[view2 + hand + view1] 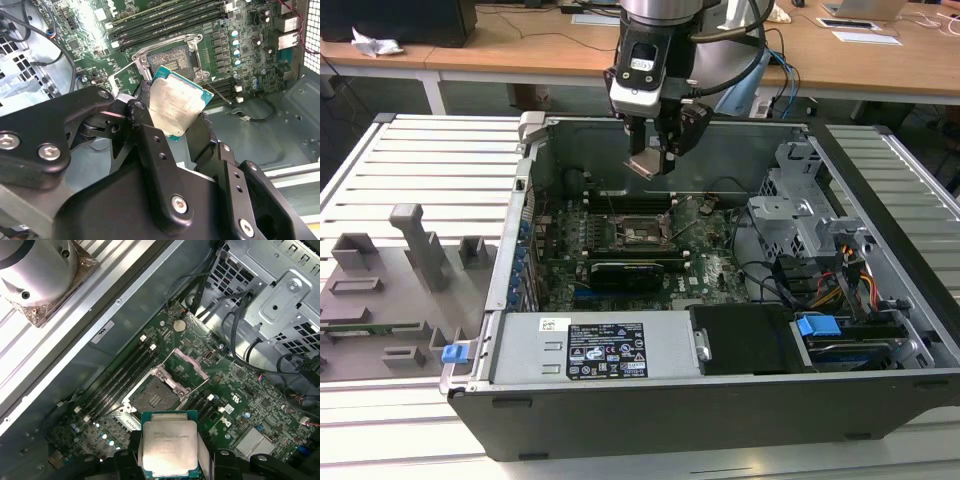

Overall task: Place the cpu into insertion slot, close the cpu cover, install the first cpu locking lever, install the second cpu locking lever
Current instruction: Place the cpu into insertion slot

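My gripper (655,160) hangs above the open computer case, shut on the cpu (647,165). In both wrist views the cpu (176,102) (169,447) is a flat square chip with a pale metal top and a green edge, held tilted between the two black fingers (142,102). The insertion slot (152,396) (170,59) (640,232) lies below it on the green board with its dark centre bare. The cpu cover (186,362), a silver frame, stands swung up off the slot. A thin metal lever (218,93) sticks out beside the slot.
Long memory slots (125,372) flank the socket. A black card (625,270) and a grey power supply (590,345) lie nearer the front of the case. A drive cage with cables (800,215) is on the exterior view's right. My arm's round silver base (42,275) rests outside the case wall.
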{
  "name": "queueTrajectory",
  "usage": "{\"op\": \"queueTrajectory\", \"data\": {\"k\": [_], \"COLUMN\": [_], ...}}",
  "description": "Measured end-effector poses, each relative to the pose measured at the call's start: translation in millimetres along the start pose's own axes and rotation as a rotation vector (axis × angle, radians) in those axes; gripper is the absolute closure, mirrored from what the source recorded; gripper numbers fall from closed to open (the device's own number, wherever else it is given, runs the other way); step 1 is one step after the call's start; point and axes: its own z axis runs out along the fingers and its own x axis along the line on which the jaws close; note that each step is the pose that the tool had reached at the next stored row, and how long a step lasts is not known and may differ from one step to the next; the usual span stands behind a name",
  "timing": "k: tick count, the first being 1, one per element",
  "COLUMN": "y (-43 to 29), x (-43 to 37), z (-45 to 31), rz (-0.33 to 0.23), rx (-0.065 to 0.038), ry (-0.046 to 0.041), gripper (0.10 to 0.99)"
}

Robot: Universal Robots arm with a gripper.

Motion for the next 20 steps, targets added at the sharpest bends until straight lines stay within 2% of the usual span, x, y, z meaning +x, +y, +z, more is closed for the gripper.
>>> {"op": "queueTrajectory", "data": {"k": [20], "y": [-0.3], "x": [-0.1], "z": [3.1], "rz": [0.08], "rx": [-0.001], "ry": [-0.007], "gripper": [0.557]}}
